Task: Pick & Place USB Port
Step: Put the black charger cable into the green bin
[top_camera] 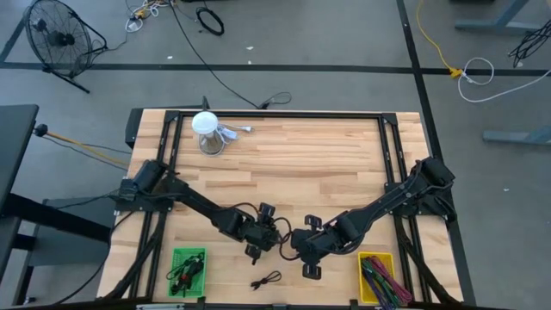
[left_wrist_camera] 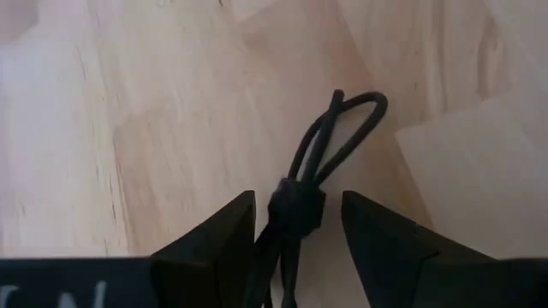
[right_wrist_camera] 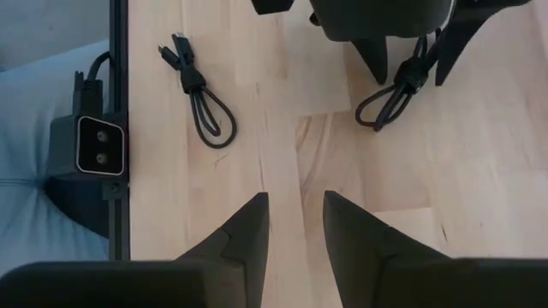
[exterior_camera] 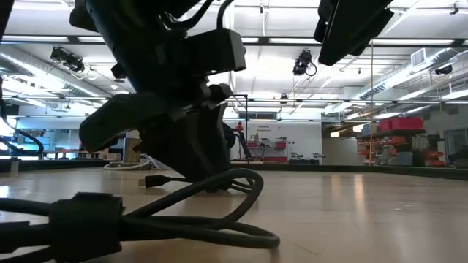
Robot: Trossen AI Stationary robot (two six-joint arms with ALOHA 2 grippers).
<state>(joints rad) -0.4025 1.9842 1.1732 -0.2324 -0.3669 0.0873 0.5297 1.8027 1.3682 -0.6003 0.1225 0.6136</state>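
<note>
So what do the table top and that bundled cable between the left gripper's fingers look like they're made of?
Table top: pale wood, jointed planks with visible grain, smooth satin finish. Bundled cable at the left gripper: matte black, probably rubber or plastic sheathing, bending in soft loops, cinched by a black band.

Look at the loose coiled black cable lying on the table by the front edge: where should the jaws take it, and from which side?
Grip the coiled black cable at its tied middle band, coming straight down from above. It lies flat, and the band is its thickest, firmest part; loop and plug ends are floppy. The right gripper, open, looks nearest.
</note>
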